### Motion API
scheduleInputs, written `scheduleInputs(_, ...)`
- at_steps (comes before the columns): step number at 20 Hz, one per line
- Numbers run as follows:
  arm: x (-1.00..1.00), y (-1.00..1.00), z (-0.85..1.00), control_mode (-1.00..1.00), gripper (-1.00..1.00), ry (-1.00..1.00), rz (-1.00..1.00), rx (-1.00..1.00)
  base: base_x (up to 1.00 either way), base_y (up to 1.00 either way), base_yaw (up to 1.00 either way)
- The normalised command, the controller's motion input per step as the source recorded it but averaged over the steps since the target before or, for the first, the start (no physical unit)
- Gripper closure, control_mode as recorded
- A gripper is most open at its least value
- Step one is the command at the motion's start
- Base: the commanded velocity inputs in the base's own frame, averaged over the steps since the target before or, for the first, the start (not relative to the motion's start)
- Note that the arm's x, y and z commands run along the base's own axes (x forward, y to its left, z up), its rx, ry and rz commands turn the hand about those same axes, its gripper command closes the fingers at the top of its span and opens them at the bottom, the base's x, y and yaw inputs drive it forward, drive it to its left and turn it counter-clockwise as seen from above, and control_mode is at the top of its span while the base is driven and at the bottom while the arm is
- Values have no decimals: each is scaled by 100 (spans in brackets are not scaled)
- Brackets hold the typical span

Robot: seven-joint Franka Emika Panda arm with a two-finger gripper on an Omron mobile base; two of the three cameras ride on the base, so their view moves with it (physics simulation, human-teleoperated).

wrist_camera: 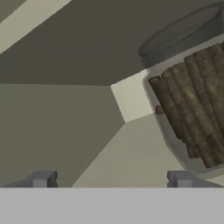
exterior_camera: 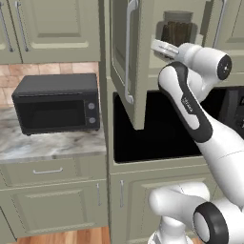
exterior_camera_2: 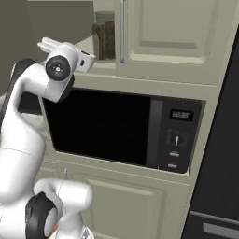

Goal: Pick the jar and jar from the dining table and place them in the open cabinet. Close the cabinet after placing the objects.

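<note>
One jar [wrist_camera: 192,109] stands on the shelf of the open cabinet [exterior_camera: 131,62], just ahead of the hand [wrist_camera: 111,179], which is released and empty. I judge the second jar and closing the door are left.

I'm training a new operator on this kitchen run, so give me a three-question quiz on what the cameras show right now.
1. True or false: the gripper is clamped on the jar.
2. Where does the jar stand? A) on the counter by the countertop microwave B) on a shelf inside the cabinet C) on the floor
3. Fill in: the cabinet door is ____.

Key
1. False: the jaws stand wide apart with nothing between them; the jar is off to one side in the hand view.
2. B
3. open
</note>
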Motion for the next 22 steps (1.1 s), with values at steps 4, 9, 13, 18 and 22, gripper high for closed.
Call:
scheduleInputs(4, 0, -13, 34, -100, -100, -1, 1, -16, 0, 0, 0)
scheduleInputs(9, 0, -28, 26, -100, -100, 0, 6, -16, 0, 0, 0)
scheduleInputs(13, -26, -41, 3, -100, -100, 0, 10, -18, 0, 0, 0)
scheduleInputs(18, -70, -41, 0, -100, -100, 0, 9, -16, 0, 0, 0)
scheduleInputs(22, -98, -24, 0, -100, -100, 0, 5, -14, 0, 0, 0)
